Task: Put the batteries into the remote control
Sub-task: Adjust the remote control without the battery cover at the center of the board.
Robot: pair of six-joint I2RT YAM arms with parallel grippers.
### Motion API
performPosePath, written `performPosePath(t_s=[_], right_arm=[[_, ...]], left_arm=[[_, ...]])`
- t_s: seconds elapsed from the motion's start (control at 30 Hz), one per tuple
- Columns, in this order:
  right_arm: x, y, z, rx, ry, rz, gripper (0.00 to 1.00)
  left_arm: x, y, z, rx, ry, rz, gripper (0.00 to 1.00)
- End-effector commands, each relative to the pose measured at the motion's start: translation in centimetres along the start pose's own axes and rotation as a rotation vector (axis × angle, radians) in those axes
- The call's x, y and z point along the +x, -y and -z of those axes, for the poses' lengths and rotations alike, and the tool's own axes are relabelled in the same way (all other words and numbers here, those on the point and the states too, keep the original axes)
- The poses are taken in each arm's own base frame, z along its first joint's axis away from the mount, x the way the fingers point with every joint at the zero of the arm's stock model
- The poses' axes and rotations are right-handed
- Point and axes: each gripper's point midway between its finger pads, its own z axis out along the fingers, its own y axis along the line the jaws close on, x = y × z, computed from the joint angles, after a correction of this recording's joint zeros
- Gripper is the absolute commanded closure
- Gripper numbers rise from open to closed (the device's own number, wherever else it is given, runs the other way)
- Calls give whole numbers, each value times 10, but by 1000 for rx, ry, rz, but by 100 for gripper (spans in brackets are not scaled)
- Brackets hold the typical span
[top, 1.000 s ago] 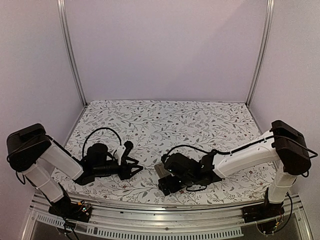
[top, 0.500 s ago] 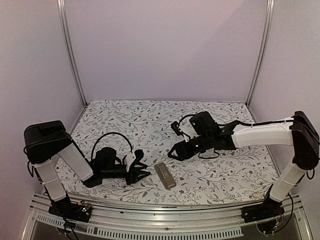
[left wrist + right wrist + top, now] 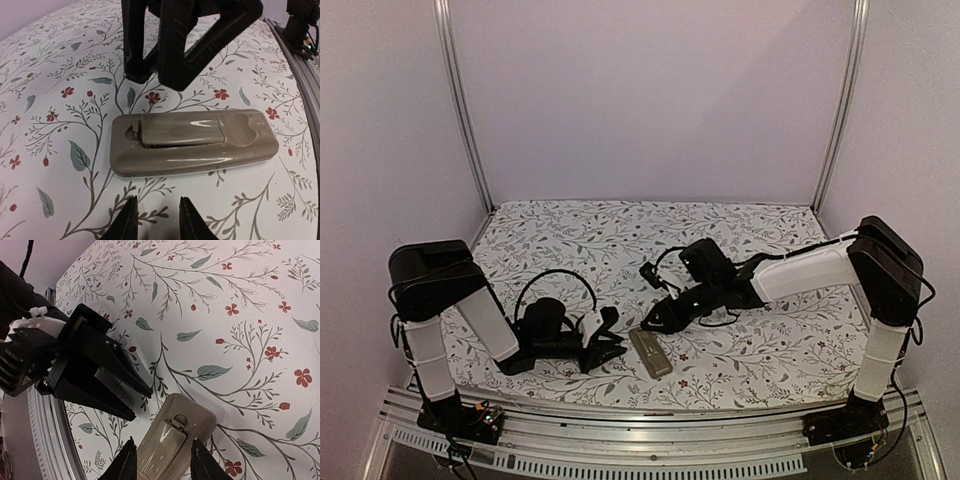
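The remote control [image 3: 651,352] lies back up on the flowered cloth near the front edge, its greyish battery cover [image 3: 182,129] in place. My left gripper [image 3: 618,342] rests low just left of it; its narrowly open jaws [image 3: 157,212] hold nothing and point at the remote's long side [image 3: 195,145]. My right gripper [image 3: 645,320] hovers over the remote's far end. In the right wrist view its jaws [image 3: 162,447] stand apart above the remote [image 3: 172,440] at the cover's latch end, without gripping it. The batteries are out of view.
The metal front rail [image 3: 620,415] runs close in front of the remote, and it also shows in the left wrist view [image 3: 300,70]. The two grippers' tips are only a few centimetres apart over the cloth [image 3: 620,250]. A black cable [image 3: 555,280] loops above the left wrist.
The right arm left the remote, swung to the back, then came down at the remote's far end with its jaws narrowing. The left gripper slid right toward the remote and also narrowed.
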Motion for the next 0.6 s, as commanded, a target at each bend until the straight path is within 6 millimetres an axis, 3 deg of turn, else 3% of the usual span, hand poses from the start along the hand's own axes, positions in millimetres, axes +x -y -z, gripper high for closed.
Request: performPosePath(t_s=[0.0, 0.57], right_arm=[[1, 2, -8, -32, 11, 13, 65], [20, 21, -24, 13, -14, -37, 64]], left_arm=[[-12, 1, -9, -17, 40, -13, 72], [-9, 1, -14, -14, 31, -18, 72]])
